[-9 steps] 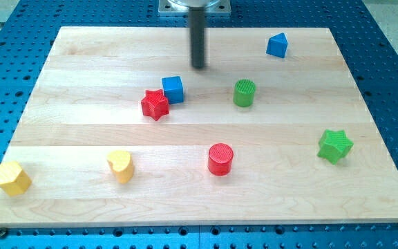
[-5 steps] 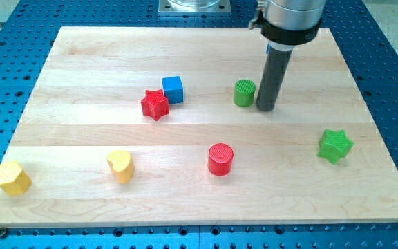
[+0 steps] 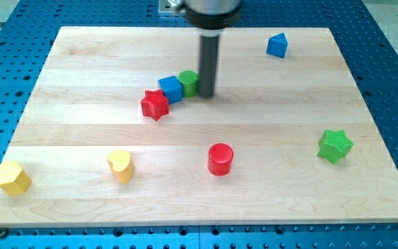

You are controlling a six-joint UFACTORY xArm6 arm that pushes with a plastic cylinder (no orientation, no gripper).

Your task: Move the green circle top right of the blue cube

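Now green circle (image 3: 188,81) upright, touching blue cube (image 3: 171,90) right side, my tip (image 3: 206,95) against circle's right, no jaws on tool.

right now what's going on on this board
A robot arm's dark rod is pushing small blocks around a wooden board. My tip sits right against the view's right side of the green circle block, which is pressed up to the blue cube. The red star block sits just to the lower left of the cube. The green circle is at the cube's right and slightly above, so it is roughly where the task wants it.
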